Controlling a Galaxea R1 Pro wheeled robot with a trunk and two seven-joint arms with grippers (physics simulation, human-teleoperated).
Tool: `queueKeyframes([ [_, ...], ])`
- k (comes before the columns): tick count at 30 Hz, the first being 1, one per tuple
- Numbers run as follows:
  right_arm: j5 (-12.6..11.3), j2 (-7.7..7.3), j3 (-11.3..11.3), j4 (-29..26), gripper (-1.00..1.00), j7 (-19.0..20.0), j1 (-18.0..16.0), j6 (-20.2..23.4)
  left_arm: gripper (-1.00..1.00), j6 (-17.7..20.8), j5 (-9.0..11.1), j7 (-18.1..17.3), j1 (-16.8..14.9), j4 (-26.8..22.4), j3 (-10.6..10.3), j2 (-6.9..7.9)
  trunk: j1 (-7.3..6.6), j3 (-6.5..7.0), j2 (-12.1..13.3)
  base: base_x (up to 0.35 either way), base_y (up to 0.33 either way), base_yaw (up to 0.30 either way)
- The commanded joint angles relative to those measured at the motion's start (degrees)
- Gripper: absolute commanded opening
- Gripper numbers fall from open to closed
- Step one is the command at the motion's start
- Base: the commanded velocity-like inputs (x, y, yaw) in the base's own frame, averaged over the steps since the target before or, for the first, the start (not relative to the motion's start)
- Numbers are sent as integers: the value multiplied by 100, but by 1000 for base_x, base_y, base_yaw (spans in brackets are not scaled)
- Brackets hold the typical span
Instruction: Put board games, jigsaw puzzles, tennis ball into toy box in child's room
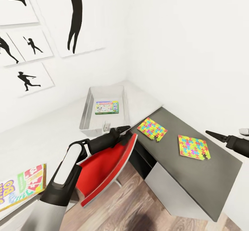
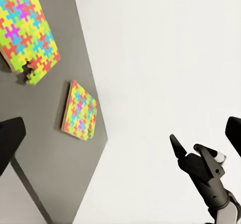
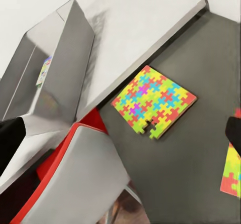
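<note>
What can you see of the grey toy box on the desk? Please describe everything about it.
The toy box is a shallow, lidless, light grey rectangular bin whose sides flare outward; it looks like smooth plastic or metal. It stands upright on the light grey desk top, in the corner near the white walls. Inside, one flat board game with a white-green printed cover lies on its floor; the rest of the floor is bare. No gripper touches it. In the right wrist view its tall near wall is seen from outside.

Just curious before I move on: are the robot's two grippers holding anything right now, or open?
Black left gripper: open, holding nothing.
Black right gripper: open, holding nothing.
</note>
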Motion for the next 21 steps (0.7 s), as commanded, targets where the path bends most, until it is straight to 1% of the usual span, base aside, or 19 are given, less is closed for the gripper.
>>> queueKeyframes([
  [1, 28, -1, -4, 0, 100, 38, -7, 20, 100, 14, 61, 57, -3, -6, 4, -2, 3, -7, -10, 0, 0, -279],
  [21, 43, 5, -7, 0, 100, 38, 15, 20, 100, 4, 45, 57, -3, 49, 9, -2, 3, 54, -10, 0, 0, -270],
])
